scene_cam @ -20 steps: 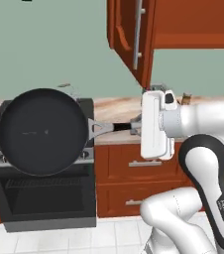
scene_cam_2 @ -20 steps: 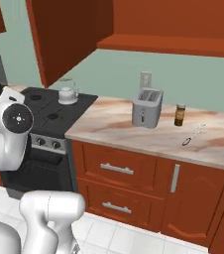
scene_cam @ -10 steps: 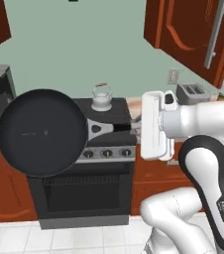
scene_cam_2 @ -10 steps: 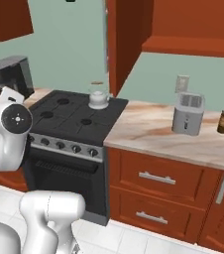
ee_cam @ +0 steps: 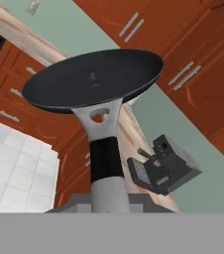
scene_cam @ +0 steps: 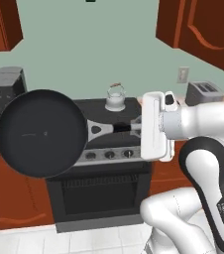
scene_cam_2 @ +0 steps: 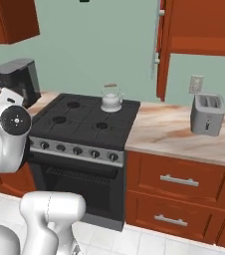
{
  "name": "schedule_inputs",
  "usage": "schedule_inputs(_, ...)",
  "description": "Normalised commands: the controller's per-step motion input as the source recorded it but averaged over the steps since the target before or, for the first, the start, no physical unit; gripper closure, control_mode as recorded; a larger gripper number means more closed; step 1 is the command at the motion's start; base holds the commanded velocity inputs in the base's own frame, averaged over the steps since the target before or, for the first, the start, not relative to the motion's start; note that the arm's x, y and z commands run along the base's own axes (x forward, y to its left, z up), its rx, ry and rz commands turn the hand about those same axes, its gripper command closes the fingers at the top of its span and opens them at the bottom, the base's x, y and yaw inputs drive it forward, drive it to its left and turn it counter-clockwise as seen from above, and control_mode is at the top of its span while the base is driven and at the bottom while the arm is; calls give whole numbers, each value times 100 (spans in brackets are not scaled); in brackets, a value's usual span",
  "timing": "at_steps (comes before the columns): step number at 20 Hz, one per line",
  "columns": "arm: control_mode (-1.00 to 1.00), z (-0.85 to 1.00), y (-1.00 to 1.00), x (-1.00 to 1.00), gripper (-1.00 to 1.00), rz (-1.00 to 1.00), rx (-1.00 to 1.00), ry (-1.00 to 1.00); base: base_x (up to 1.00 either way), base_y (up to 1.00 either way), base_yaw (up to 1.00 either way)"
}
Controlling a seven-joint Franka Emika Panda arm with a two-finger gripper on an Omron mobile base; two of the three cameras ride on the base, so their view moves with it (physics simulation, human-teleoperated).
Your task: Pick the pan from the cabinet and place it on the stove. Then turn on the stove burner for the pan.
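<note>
The hand sits at the middle right of the left base view, pinching the pan by the end of its long handle, which runs level toward the left. The pan's black bowl faces the camera at the middle left of that frame, tipped on edge and held in the air in front of the stove, touching nothing else. In the hand view the pan fills the upper middle, its grey joint and black handle running down to the bottom centre; the fingertips themselves cannot be made out there.

Behind the handle in the left base view is the stove's black top, with a row of dark knobs on the silver panel just under it and the oven door below. A white kettle stands on the back of the stove, above the handle in the frame. In the right base view the kettle is at the far edge of the stove, centre frame.

A grey coffee machine stands on the surface at the left edge, partly hidden by the pan. A toaster stands on the surface at the right. The cabinet hangs at the upper right.
</note>
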Motion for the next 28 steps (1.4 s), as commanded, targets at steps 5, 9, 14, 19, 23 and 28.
schedule_inputs(5,100,0,0,0,100,0,0,0,32,52,-19)
schedule_inputs(9,100,0,0,0,100,0,0,0,33,42,-17)
schedule_inputs(14,100,0,0,0,100,0,0,0,39,39,-14)
schedule_inputs(19,100,0,0,0,100,0,0,0,40,11,-11)
schedule_inputs(23,100,0,0,0,100,0,0,0,38,0,-7)
schedule_inputs(28,100,0,0,0,100,0,0,0,41,2,-6)
